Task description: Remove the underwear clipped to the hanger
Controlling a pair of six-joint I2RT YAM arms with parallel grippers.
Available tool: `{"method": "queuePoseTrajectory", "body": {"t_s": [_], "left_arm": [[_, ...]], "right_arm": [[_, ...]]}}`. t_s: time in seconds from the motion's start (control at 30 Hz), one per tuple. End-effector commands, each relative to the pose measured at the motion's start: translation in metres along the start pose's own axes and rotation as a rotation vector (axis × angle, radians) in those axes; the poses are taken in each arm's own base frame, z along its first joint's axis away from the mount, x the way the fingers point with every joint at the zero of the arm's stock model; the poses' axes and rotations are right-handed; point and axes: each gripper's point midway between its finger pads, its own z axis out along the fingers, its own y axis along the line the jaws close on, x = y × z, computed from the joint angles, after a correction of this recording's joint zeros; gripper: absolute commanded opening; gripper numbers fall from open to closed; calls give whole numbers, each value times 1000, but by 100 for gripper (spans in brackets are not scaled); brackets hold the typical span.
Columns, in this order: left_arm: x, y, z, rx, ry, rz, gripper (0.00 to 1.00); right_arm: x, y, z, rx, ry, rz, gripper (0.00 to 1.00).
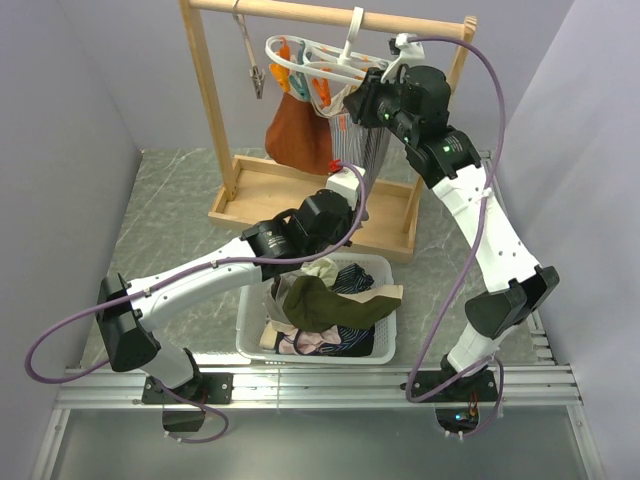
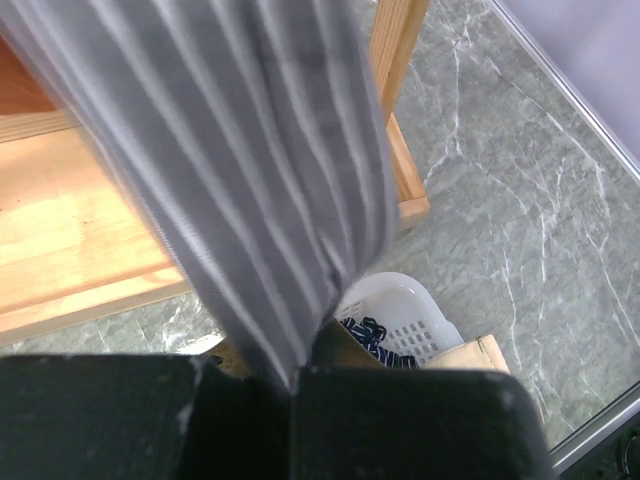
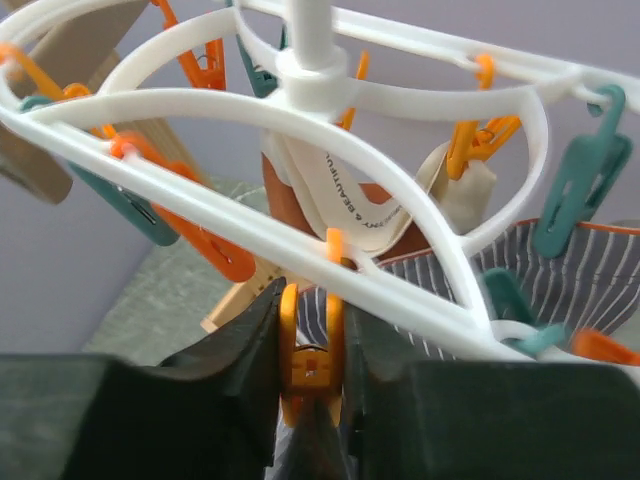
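The white hanger [image 1: 335, 62] [image 3: 300, 120] hangs from the wooden rail by its hook, with orange and teal pegs dangling. Clipped to it are rust-orange underwear [image 1: 298, 135], a cream piece with a printed band [image 3: 345, 205] and grey pin-striped underwear [image 1: 368, 150] [image 2: 250, 180] [image 3: 585, 275]. My left gripper [image 1: 345, 185] [image 2: 295, 375] is shut on the lower end of the striped piece, which stretches upward from it. My right gripper [image 1: 363, 100] [image 3: 312, 325] is shut on an orange peg [image 3: 310, 350] that clips the striped cloth, one finger on each side of it.
The wooden rack [image 1: 330, 15] stands on a wooden base [image 1: 300, 195] [image 2: 70, 250] at the back. A white basket [image 1: 385, 265] [image 2: 405, 305] under the left arm holds olive, navy-striped and other cloth pieces. Purple walls close in on both sides.
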Motion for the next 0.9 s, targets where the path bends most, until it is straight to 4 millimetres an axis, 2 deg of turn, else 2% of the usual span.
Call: {"method": "queuePoseTrajectory", "body": {"t_s": [0.0,0.03,0.1,0.2,0.23,0.3,0.33,0.4,0.47,0.5,0.57,0.6,0.67,0.7,0.73,0.77,0.8,0.83,0.87], "left_arm": [[-28,-7,-15,32,-66,-17,0],[-29,-5,-16,26,-69,-17,0],[-30,-2,-17,13,-72,-16,0],[-28,1,-19,4,-71,-12,0],[-29,2,-20,-1,-74,-14,0],[-28,6,-22,-16,-72,-11,0],[-31,8,-24,-22,-78,-16,0],[-36,12,-31,-33,-89,-21,0],[-45,16,-41,-38,-109,-38,0],[-50,18,-45,-45,-121,-45,0],[-55,24,-51,-61,-135,-56,0],[-58,28,-56,-70,-147,-66,0],[-57,40,-60,-104,-140,-72,0],[-55,44,-61,-115,-135,-71,0],[-52,50,-61,-135,-125,-70,0],[-52,54,-65,-141,-126,-74,0],[-51,58,-66,-153,-124,-76,0],[-51,63,-69,-167,-125,-88,0],[-51,68,-75,-176,-126,-93,0]], "right_arm": [[-31,1,-1,18,-92,-5,23],[-30,0,-1,20,-93,-2,12],[-33,2,-4,16,-103,6,1],[-34,3,-7,11,-108,10,0],[-32,3,-6,11,-102,13,23],[-34,6,-11,-8,-105,22,47],[-38,11,-17,-32,-111,28,71],[-42,12,-25,-55,-121,56,99],[-47,16,-39,-97,-130,86,100],[-38,14,-40,-102,-113,100,100],[-46,25,-58,-179,-127,117,100],[-41,20,-59,-189,-112,124,100],[-48,31,-73,-281,-122,151,100],[-36,32,-77,-346,-85,163,100],[-49,43,-90,-417,-126,172,100],[-49,46,-96,-449,-133,176,100],[-35,45,-98,-473,-110,186,100],[-48,46,-111,-483,-167,169,100],[-46,43,-113,-466,-172,163,100]]}}
